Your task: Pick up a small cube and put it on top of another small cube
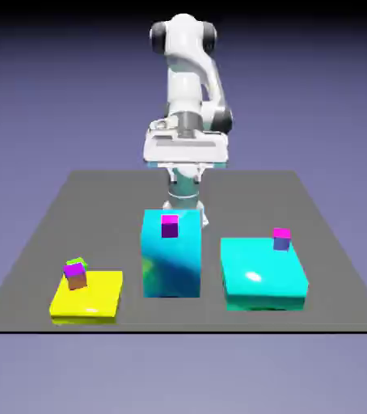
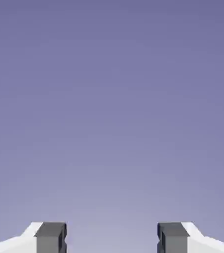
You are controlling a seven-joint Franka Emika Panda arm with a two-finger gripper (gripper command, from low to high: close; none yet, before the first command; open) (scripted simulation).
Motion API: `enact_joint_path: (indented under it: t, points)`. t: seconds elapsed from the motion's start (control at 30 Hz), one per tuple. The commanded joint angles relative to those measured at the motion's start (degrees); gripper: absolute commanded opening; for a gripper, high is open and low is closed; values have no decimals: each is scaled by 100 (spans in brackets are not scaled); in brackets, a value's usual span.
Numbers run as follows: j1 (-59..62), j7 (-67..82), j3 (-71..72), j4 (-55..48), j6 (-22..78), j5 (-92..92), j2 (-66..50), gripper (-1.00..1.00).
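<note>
We see one arm [image 1: 185, 81] over one table [image 1: 235, 194], its gripper [image 1: 187, 176] wide apart with nothing between the fingers. On the table we count three blocks: two blue-cyan [image 1: 263, 271] and one yellow [image 1: 88, 293]. Of four tiny cubes, three have magenta tops: purple-sided [image 1: 170, 226], blue-sided [image 1: 281, 240] and brown-sided [image 1: 75, 277]. The green cube [image 1: 77, 262] shows partly behind the brown-sided one, at the exterior view's left.
</note>
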State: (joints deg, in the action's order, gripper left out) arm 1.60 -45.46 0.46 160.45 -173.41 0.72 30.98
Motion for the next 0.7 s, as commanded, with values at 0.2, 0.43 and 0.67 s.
enact_joint_path:
  t: [0.2, 0.43, 0.67]
  points:
    - [1327, -1745, 267, -319, 345, 421, -973, 0]
    - [2653, -3489, 533, -637, 691, 843, -1947, 0]
    - [3980, -5233, 800, -956, 1036, 1264, -2920, 0]
